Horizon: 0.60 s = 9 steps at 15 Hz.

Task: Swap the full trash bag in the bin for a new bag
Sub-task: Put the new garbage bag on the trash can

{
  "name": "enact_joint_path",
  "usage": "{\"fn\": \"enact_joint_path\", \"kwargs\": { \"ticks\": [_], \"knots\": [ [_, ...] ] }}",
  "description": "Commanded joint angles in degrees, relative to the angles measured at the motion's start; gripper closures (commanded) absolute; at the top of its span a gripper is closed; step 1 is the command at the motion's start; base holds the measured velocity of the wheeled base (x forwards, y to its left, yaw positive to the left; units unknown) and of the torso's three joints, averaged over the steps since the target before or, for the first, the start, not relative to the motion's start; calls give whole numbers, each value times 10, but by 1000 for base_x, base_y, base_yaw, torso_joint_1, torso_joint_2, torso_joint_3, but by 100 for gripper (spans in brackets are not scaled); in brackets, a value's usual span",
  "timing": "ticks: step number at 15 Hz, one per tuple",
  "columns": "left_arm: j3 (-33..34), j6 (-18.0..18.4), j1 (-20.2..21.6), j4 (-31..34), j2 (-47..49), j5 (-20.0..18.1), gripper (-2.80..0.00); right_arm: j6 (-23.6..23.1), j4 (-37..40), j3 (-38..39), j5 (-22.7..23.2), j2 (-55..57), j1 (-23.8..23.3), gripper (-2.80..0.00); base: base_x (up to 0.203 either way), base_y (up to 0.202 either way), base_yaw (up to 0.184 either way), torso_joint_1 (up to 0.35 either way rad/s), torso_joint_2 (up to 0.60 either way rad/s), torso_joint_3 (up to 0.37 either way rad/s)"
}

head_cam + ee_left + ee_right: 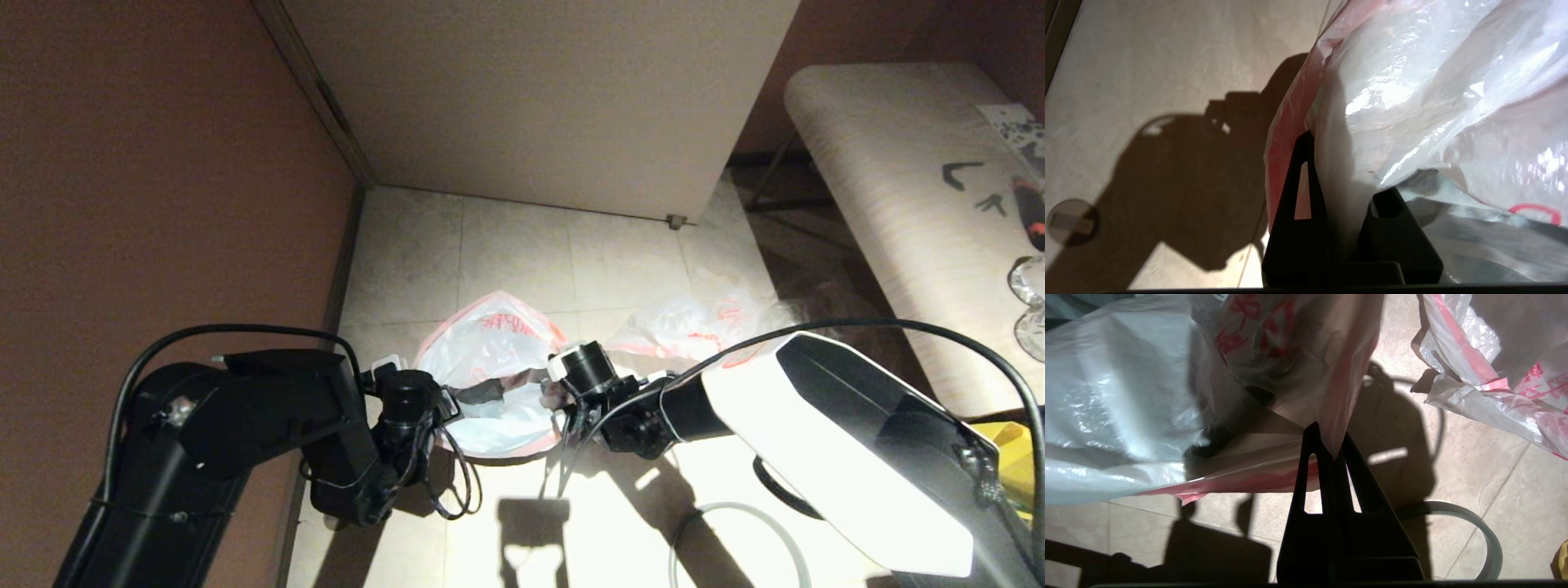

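R arm, white shell, fills the near right of the head view; L arm, black, near left. Between them on the tiled floor the new bag is stretched open over the bin, a dark strip of shadow showing on the plastic. Full trash bag lies on the floor just beside it, to the robot's right. Grey rim ring lies loose on the floor, near side. R gripper pinched tight on the bag's red edge. L gripper clamped on the opposite edge.
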Motion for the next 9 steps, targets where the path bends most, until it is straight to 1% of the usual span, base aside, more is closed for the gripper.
{"fn": "enact_joint_path", "kwargs": {
  "ticks": [1, 4, 5, 7, 9],
  "knots": [
    [2, -2, -4, 6, -4, 1, 0, -7, -2, -25, 2, 40, -6, 0, 0, 0, 0, 0, 0, 0],
    [2, -2, -5, 9, -5, 1, 0, -23, -3, -61, 0, 69, -8, 0, 0, 0, 0, 0, 0, 0],
    [2, -2, -5, 10, -5, 1, 0, -23, -3, -61, -1, 68, -8, -280, 0, 0, 0, 0, 0, 0],
    [3, -2, -5, 10, -5, 1, 0, -21, -17, -53, -2, 53, -6, -280, 0, 0, 0, 0, 0, 0],
    [3, -2, -6, 10, -5, 1, 0, -17, -23, -16, -2, 14, -2, -280, 0, 0, 0, 0, 0, 0]
  ]
}}
